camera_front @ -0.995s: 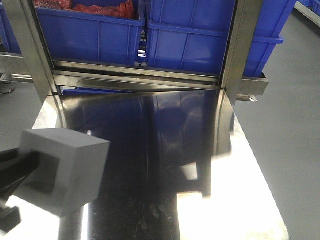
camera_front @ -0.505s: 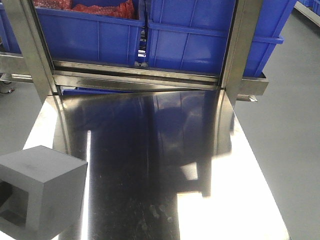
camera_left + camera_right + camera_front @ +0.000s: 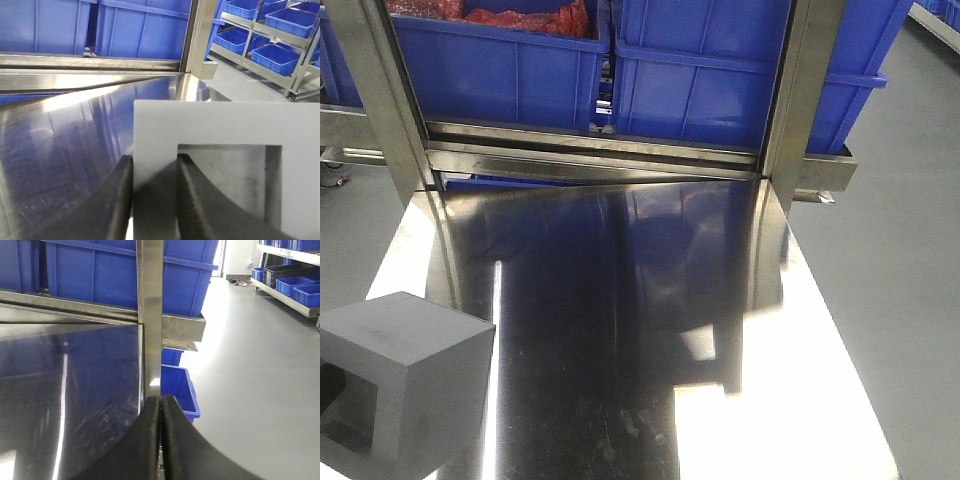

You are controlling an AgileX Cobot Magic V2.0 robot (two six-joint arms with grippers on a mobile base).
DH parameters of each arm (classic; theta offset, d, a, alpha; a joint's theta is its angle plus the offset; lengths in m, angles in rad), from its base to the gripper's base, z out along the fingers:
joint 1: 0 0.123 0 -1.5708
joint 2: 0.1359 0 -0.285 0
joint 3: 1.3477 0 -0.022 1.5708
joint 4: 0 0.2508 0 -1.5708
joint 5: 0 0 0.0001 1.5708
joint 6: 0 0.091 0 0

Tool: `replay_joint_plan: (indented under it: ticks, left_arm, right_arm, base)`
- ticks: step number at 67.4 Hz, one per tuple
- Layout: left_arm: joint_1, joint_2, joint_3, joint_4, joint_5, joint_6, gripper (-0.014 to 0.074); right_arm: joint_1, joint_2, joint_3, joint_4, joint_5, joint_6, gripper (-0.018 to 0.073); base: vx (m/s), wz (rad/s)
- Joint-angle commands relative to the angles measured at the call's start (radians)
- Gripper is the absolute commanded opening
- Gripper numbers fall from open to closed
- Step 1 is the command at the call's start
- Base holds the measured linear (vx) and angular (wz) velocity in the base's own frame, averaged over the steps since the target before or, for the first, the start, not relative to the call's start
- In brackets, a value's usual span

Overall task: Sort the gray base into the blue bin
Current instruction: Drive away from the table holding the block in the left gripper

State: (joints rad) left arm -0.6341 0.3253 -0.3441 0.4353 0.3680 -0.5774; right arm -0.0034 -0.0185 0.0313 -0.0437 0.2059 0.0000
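**A:** What fills most of the front view?

**B:** A polished steel table (image 3: 620, 350), dark with reflections. Along its far edge a steel rack (image 3: 590, 155) carries a blue bin (image 3: 720, 90) on the right. A second bin (image 3: 500, 70) stands just beside it on the left, with something red heaped inside.

**A:** And the gray base?

**B:** The gray base (image 3: 405, 385) is at the table's near-left corner, well apart from both bins. Its plain top and one plain side face the camera, and the recessed window shows on its left face. I cannot tell whether it rests on the steel or hangs just above it.

**A:** Who has it?

**B:** The left gripper (image 3: 155, 159). In the wrist view one black finger (image 3: 120, 200) lies against the block's outer side and the other sits inside the window. The two are clamped on the wall between them.

**A:** The other arm?

**B:** The right gripper (image 3: 160, 401) is over the table's right edge, in line with a rack post (image 3: 150, 315). Its fingers are pressed together with nothing between them.
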Motion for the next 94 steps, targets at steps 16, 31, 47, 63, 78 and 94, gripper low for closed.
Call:
replay_joint_plan:
  ticks: [16,31,47,63,78,94]
  left_arm:
    - [-0.006,0.005,-0.032,0.006,-0.099,-0.004,-0.0008]
    - [-0.006,0.005,-0.032,0.006,-0.098,-0.004,-0.0008]
    - [-0.006,0.005,-0.032,0.006,-0.096,-0.004,-0.0008]
    - [-0.006,0.005,-0.032,0.006,-0.095,-0.004,-0.0008]
    - [-0.006,0.005,-0.032,0.006,-0.095,-0.004,-0.0008]
    - [-0.006,0.005,-0.032,0.006,-0.095,-0.004,-0.0007]
  right_arm:
    - [-0.002,-0.007,0.006,-0.009,-0.081,-0.012,-0.0005]
    - [-0.002,-0.007,0.006,-0.009,-0.079,-0.012,-0.0005]
    - [-0.002,-0.007,0.006,-0.009,-0.079,-0.012,-0.0005]
    - [-0.002,-0.007,0.006,-0.009,-0.079,-0.012,-0.0005]
    - [-0.002,-0.007,0.006,-0.009,-0.079,-0.012,-0.0005]
    - [-0.002,-0.007,0.006,-0.009,-0.079,-0.012,-0.0005]
  base:
    - [0.00,0.00]
    - [0.00,-0.13]
    - [-0.03,-0.47]
    - [-0.07,-0.59]
    - [-0.08,-0.57]
    - [-0.08,-0.51]
